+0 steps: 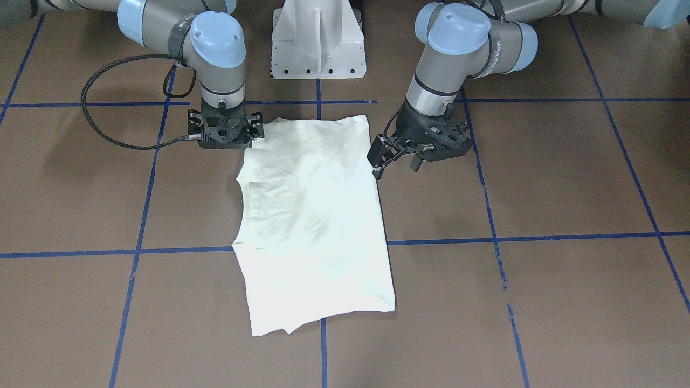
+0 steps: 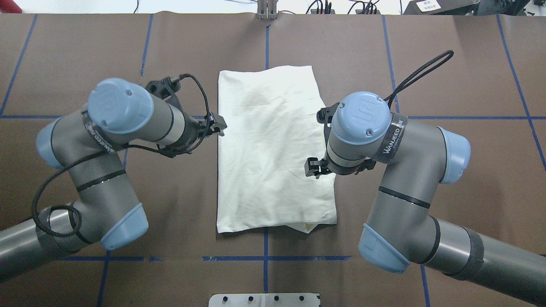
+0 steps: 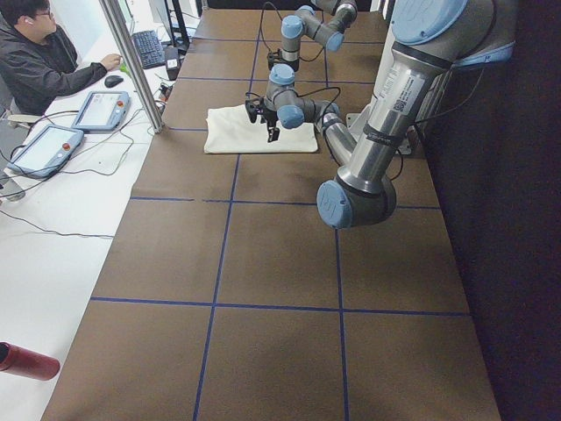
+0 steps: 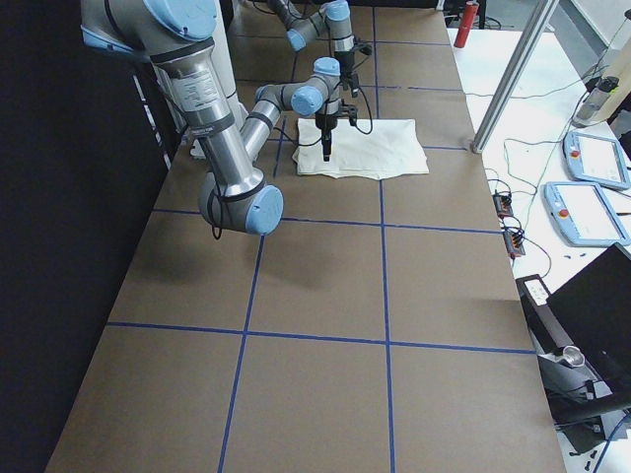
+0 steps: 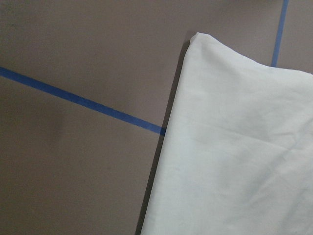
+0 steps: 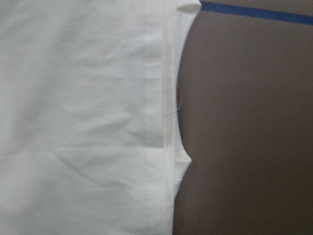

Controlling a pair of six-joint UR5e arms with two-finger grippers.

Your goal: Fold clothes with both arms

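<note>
The shirt [image 1: 315, 215] lies folded, pale side up, mid-table [image 1: 539, 178] between both arms. The left gripper [image 1: 398, 160] hangs spread and empty beside one long edge. The right gripper [image 1: 223, 129] points down at the opposite edge, its grip hidden. They are probably lining up another fold.

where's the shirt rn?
Overhead view: shirt lies flat mid-table on the centre blue tape line, left arm beside its left edge, right arm over its right edge.

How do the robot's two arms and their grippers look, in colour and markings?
Left arm and right arm: grey metal tubes, light blue joint caps, black bands with white lettering, looping black cables. Left gripper and right gripper: black.
</note>
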